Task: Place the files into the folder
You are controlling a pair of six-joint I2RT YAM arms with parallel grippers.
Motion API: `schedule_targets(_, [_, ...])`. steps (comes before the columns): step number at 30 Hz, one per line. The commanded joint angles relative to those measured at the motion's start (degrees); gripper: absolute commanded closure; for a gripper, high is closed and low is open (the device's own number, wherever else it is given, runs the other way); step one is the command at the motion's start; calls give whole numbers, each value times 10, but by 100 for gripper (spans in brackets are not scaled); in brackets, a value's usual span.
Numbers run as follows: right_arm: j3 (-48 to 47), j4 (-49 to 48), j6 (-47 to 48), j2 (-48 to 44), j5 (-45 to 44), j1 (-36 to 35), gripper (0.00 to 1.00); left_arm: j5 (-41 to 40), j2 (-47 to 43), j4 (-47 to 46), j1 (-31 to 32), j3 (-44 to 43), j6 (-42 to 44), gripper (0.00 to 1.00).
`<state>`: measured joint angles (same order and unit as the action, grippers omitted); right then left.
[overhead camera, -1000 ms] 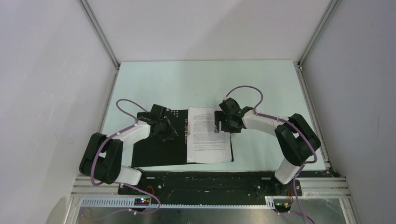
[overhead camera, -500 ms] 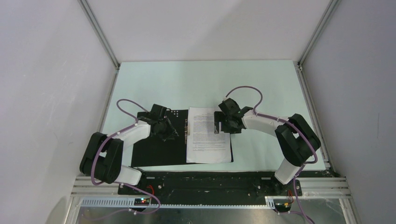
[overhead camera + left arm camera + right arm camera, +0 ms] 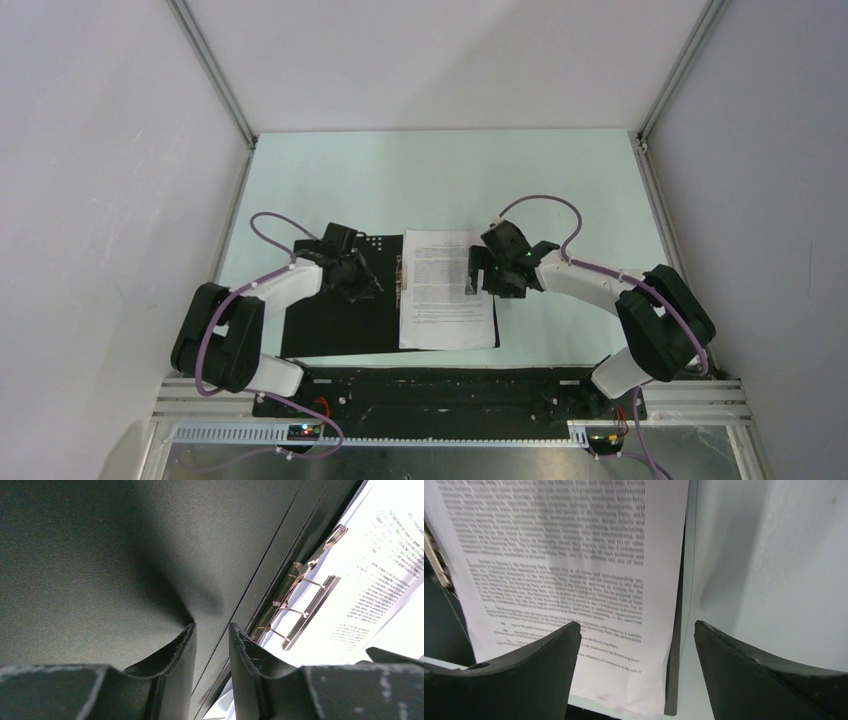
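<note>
Right jaws gape down over the files (image 3: 574, 555); left jaws, narrowly parted, slant toward the folder (image 3: 100, 555).

The pale green table (image 3: 440, 180) carries the open folder (image 3: 330, 320) (black inside up), lying flat.

Three cameras on one tabletop: one high overview, two close wrist views.
The overview looks steeply down from the near edge over the whole table (image 3: 450, 170), with the folder (image 3: 330, 325) and printed page (image 3: 445, 300) central. The left wrist view skims very close over the folder's black inside, past its fingers (image 3: 180, 655), toward the page. The right wrist view looks closely down on that page's right edge.
</note>
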<state>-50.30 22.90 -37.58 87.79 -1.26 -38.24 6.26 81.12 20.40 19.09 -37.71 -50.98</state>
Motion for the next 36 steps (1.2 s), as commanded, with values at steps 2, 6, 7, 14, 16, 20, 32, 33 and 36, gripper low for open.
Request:
schedule_targets(2, [30,-20,-30,-28,5,-23,12,-7,15,7,-4,-9,7,64])
schedule_targets(6, [33,-30,-40,-20,6,-38,12,-6,17,7,-3,-12,7,64])
schedule_targets(7, [32,-31,-42,-18,6,-41,12,-6,18,8,-3,-12,8,64])
schedule_targets(14, [32,-36,-46,-13,2,-45,12,-6,19,7,-4,-11,9,64])
schedule_targets(16, [32,-35,-47,-7,1,-46,12,-6,19,7,-4,-11,9,64])
schedule_targets(20, [32,-32,-47,-1,-7,-46,12,-6,20,7,-4,-12,9,64])
schedule_targets(32, [32,-42,-45,19,-3,-44,12,-6,23,7,-5,-12,11,65])
schedule_targets(33, [32,-45,-44,20,-4,-44,12,-6,23,7,-5,-13,11,65])
schedule_targets(36, [32,-47,-37,24,-6,-41,12,-6,22,8,-6,-14,11,65])
